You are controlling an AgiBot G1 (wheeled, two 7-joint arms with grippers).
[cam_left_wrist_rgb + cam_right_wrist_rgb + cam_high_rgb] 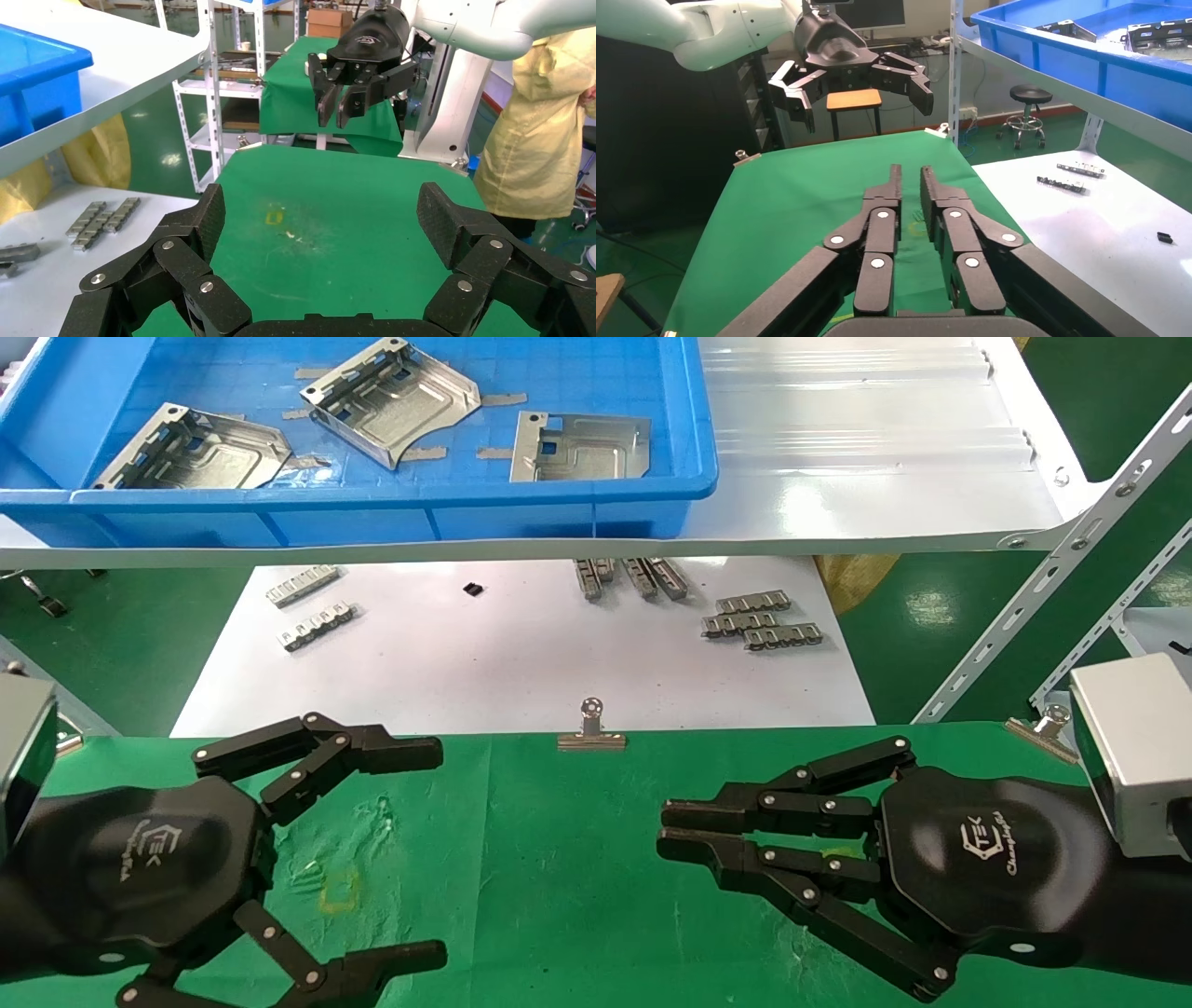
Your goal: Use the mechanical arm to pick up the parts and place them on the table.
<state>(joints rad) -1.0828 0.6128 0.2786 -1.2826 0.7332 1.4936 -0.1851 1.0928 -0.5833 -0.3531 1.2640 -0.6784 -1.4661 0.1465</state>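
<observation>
Our left gripper (424,845) has its jaws spread wide with nothing between them; our right gripper (663,831) has its fingers (877,232) drawn nearly together, a thin gap left, and likewise holds nothing. Both hover high over the table (559,896), on the near side of the blue bin (391,509), which sits up on the glossy white board (885,477).

The three parts (391,400) all lie inside that bin: one toward its left end (200,451), one in the middle, one toward its right end (579,446). None has reached the green cloth yet, so we judge the task barely begun.

We expect these stamped plates to be light, rigid and slick, with thin edges that could slide between smooth fingers. The bent-up slotted edge looks like the best place to pinch, since the flat body lies close to the bin floor and offers little to get under. The middle part sits tilted, which should make it the easiest first take.

Small toothed strips (759,619) and a binder clip (591,733) lie below the bin, outside it.
</observation>
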